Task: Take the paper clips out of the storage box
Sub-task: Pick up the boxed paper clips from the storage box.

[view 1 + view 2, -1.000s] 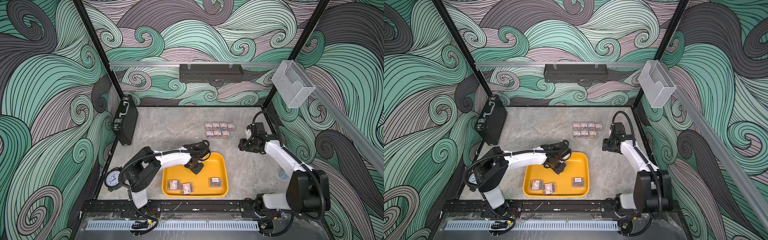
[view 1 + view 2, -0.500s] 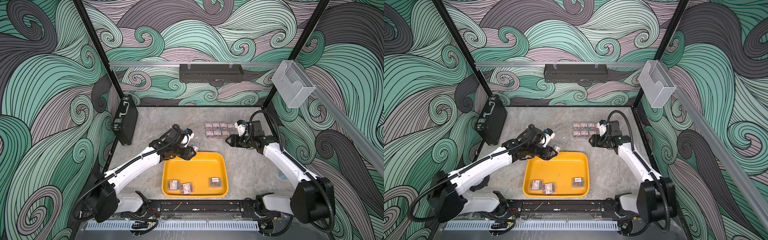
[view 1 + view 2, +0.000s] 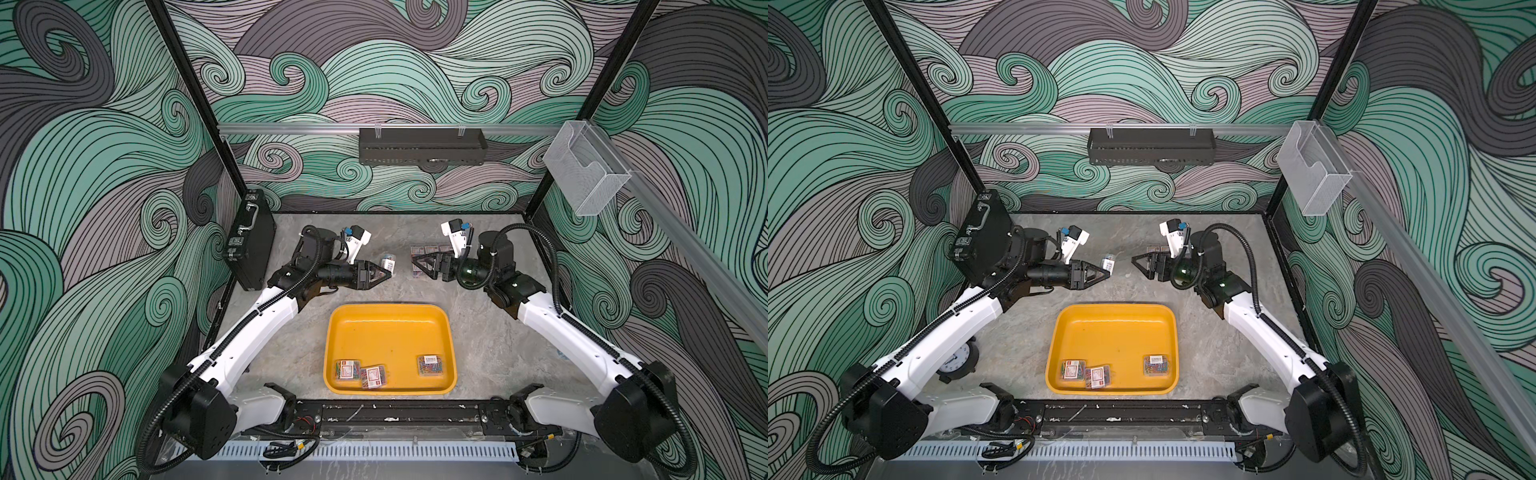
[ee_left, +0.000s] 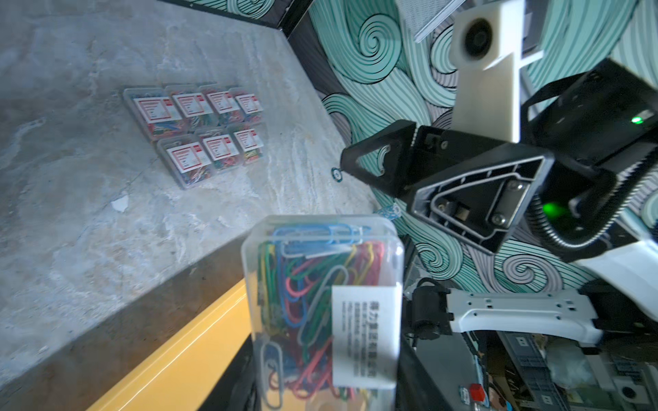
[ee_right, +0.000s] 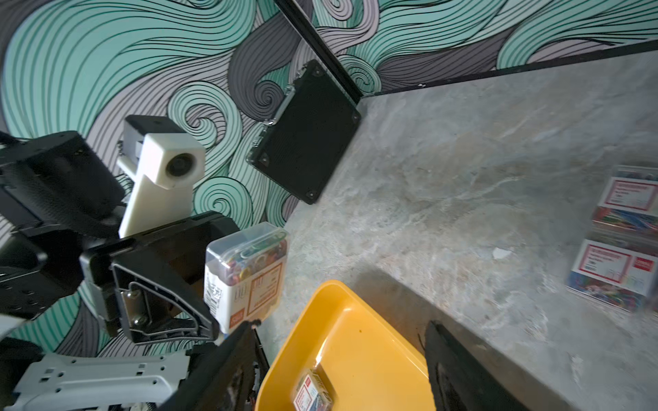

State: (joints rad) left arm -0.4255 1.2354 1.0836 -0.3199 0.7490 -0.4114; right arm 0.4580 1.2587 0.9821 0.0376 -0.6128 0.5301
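The left tool [image 3: 386, 272] is pinching one box of paper clips [image 3: 388, 262] in the air above the counter [image 3: 482, 340], past the far rim of the yellow storage box [image 3: 388, 308]. The right tool [image 3: 415, 266] faces it with its jaws spread and nothing between them, close to the set-out boxes [image 4: 199, 131] on the far right of the counter. Three more boxes [image 3: 348, 369] lie along the tray's near wall, two close together on the left and one apart on the right.

These little cases look light and stiff, with smooth clear walls that I'd expect to slip under a shallow pinch. The loose clips inside will likely shift. A hold across the two broad flat faces, near the middle, seems safest. Squeezing by the lid edge might pop it open.

From above, the right arm covers part of the set-out group, so I can count all seven only in the left wrist view. The left tool's contact on its box is hidden there, and the label print is too small to read.
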